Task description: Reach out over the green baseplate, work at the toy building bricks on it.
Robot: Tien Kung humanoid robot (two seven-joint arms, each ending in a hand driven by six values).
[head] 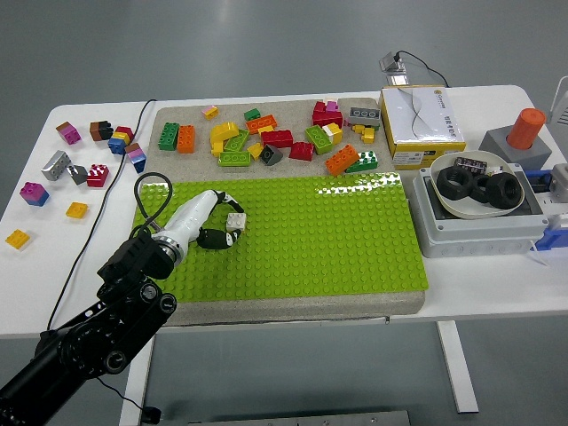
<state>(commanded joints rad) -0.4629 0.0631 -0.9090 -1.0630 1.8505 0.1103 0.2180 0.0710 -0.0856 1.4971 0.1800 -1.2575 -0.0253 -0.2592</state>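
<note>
The green baseplate point(302, 235) lies in the middle of the white table. My left hand point(220, 219), white with black fingers, reaches over the plate's left part. Its fingers are curled around a small white brick point(236, 221), which is tilted on the plate. A heap of coloured bricks point(284, 136) lies on the grey mat behind the plate. My right arm is out of view.
Several loose bricks point(75, 164) lie on the table at the left. A black cable point(115, 177) runs past them. A yellow-and-white box point(422, 124) stands at the back right. A grey box with a bowl of black rings point(479, 191) stands to the right of the plate.
</note>
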